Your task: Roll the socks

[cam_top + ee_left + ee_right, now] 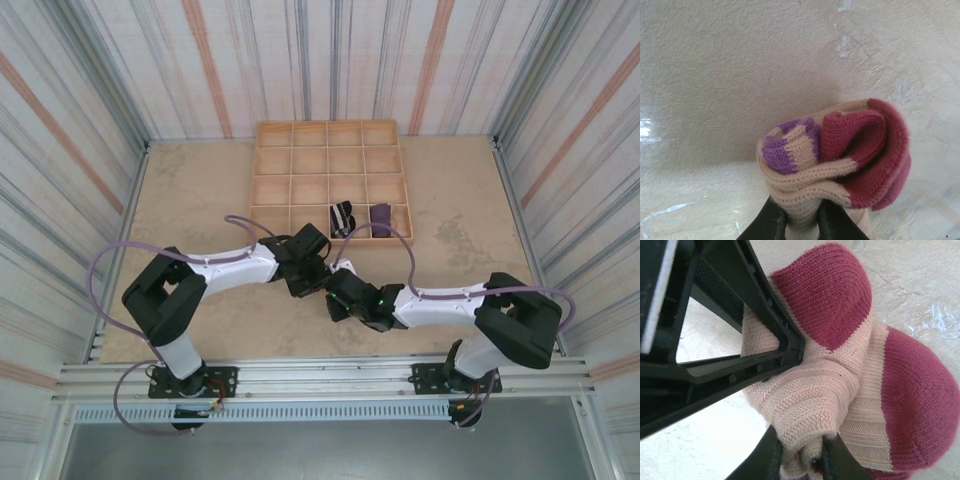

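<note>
Left gripper (802,219) closed tight on beige sock (830,167). Right gripper (800,458) likewise clamped on it, between the table (190,200) centre and near edge.

The table (200,180) carries a wooden tray (300,160) at its far middle, divided into a four-by-four grid of compartments. In the tray's nearest row, the black-and-white striped sock (343,216) occupies the third compartment from the left. The purple sock (380,217) occupies the rightmost compartment beside it.

Both arms are mounted on a metal rail (320,375) at the near edge. The left arm (230,268) reaches inward to the right and the right arm (440,303) inward to the left. The left gripper (306,280) and the right gripper (338,296) sit close together near the table's centre, just short of the tray's front wall. Jaw positions cannot be resolved from this angle. Striped corrugated panels (80,100) enclose the table on three sides.
</note>
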Robot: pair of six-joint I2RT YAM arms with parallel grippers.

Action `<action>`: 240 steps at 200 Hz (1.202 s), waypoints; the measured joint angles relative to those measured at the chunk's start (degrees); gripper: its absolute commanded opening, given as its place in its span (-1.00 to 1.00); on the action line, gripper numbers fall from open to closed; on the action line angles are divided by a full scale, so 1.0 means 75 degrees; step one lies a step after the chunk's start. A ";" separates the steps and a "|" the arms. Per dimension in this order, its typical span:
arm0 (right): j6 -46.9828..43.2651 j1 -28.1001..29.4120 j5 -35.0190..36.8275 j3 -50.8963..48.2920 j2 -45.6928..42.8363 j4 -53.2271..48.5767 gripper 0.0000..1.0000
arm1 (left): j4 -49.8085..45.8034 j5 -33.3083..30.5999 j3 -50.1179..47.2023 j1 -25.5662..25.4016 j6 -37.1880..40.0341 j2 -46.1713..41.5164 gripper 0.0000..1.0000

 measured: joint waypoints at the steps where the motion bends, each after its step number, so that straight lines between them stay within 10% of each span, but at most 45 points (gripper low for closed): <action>1: -0.0006 -0.0012 -0.0017 -0.0009 -0.0009 0.0009 -1.00 | 0.0009 0.0000 -0.0009 0.0000 -0.0006 -0.0006 -0.54; 26: 0.0408 -0.0382 -0.0659 -0.0364 -0.0256 0.0388 -1.00 | 0.0315 -0.0050 -0.0411 -0.0003 -0.0076 -0.0321 0.37; 45: 0.0895 -0.0769 -0.1274 -0.0801 -0.0475 0.0898 -1.00 | 0.0475 -0.0128 -0.0822 -0.0009 -0.0119 -0.0702 0.57; 169: 0.3794 -0.3410 -0.5409 -0.2702 -0.0093 0.4237 -1.00 | 0.2025 -0.0743 -0.1582 -0.0609 0.0224 -0.0985 0.44; 240: 0.4776 -0.3917 -0.6155 -0.2932 0.0347 0.4948 -1.00 | 0.2439 -0.0580 -0.1029 -0.0609 0.0682 -0.0108 0.20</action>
